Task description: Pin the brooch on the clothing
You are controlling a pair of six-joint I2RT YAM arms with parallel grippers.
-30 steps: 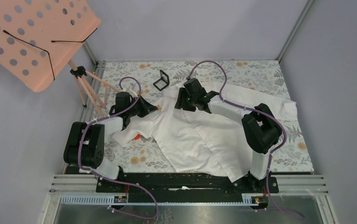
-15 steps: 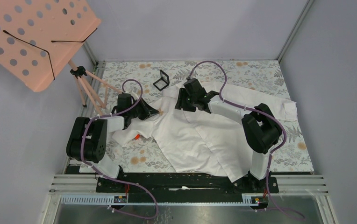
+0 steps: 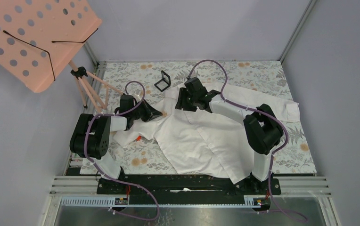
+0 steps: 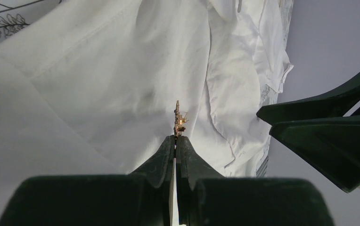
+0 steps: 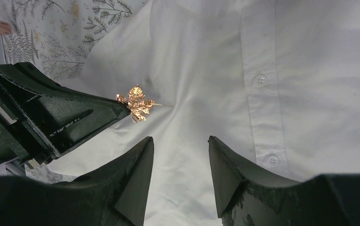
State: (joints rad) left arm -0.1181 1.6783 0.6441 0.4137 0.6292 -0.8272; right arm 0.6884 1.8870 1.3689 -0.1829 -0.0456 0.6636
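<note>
The brooch (image 5: pixel 138 104) is a small gold leaf-shaped ornament with a thin pin pointing right. My left gripper (image 4: pixel 175 137) is shut on it, and it sticks out edge-on past the tips as the brooch (image 4: pixel 179 120). It hangs just above the chest of the clothing (image 3: pixel 201 136), a creased white shirt with a buttoned front (image 5: pixel 262 80). My right gripper (image 5: pixel 180 140) stands open over the shirt, right beside the brooch, with nothing between its fingers. From above, the left gripper (image 3: pixel 158 114) and the right gripper (image 3: pixel 180 104) face each other near the collar.
A small black square case (image 3: pixel 162 81) stands on the floral cloth behind the collar. A little red block (image 3: pixel 138 138) lies by the shirt's left sleeve. A pink perforated stand (image 3: pixel 32 37) on a tripod (image 3: pixel 91 92) rises at the back left.
My left gripper has moved down a little, carrying the brooch closer to the shirt. The right gripper has barely moved, still open.
</note>
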